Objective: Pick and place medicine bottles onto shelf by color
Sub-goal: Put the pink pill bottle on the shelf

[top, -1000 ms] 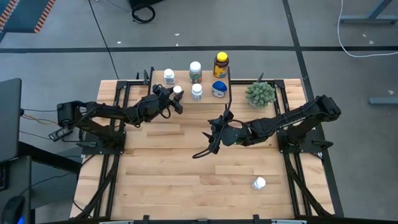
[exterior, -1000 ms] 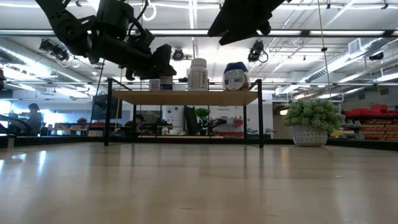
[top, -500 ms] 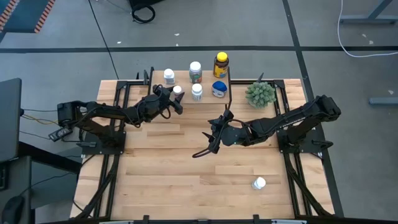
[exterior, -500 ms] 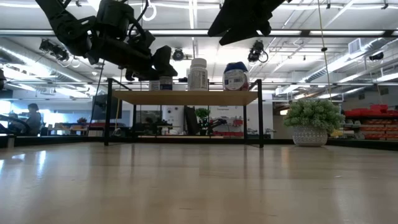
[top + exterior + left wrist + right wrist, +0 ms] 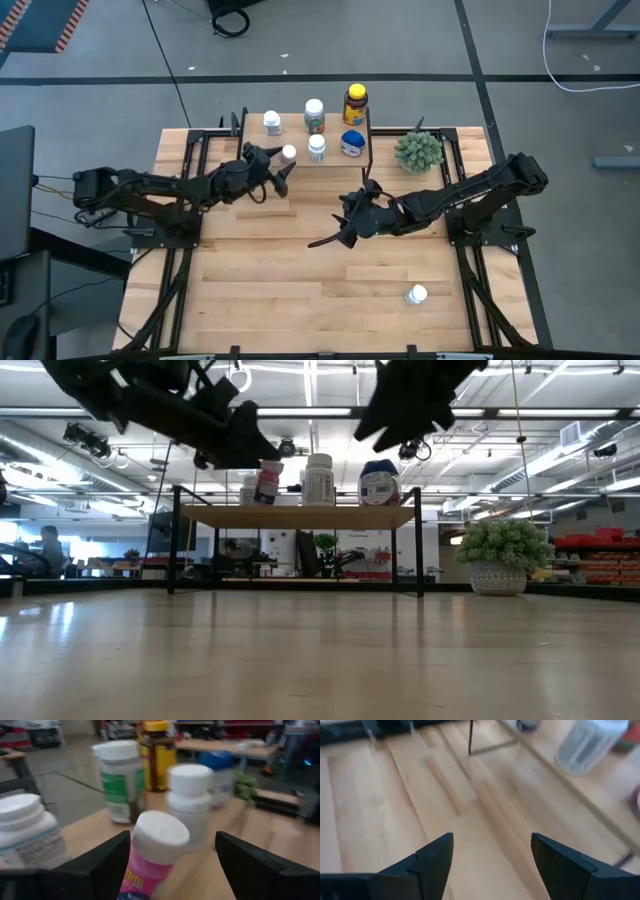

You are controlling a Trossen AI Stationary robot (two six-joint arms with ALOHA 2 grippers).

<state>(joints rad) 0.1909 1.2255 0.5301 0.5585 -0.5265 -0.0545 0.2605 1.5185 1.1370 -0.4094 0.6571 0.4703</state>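
Up on the shelf (image 5: 300, 158), the pink bottle (image 5: 288, 153) tilts at the near left part of the board, between the spread fingers of the left gripper (image 5: 279, 165). From the left wrist, the pink bottle (image 5: 152, 855) leans with its white cap toward the camera and the two dark fingers (image 5: 105, 865) stand wide on either side of it; whether either finger touches it cannot be told. From table height the same bottle (image 5: 267, 481) leans on the shelf (image 5: 300, 516) just by the left gripper (image 5: 245, 445).

Four more bottles stand upright on the board. A white-capped one (image 5: 272, 122) is at the far left, a green-labelled one (image 5: 314, 113) stands beside it toward the middle, and the amber bottle (image 5: 355, 102) with a yellow cap is at the far right. Nearer the front, a white bottle (image 5: 317, 147) stands just right of the pink one, and the squat blue-lidded jar (image 5: 351, 143) sits right of that.

One last white-capped bottle (image 5: 416, 294) lies alone on the table (image 5: 260, 280), near the front right, well apart from the shelf.

The right gripper (image 5: 345, 222) hangs over the middle of the table, in front of the shelf, its fingers (image 5: 432, 865) apart with only bare wood between them. The plant (image 5: 418, 151) stands just right of the shelf.
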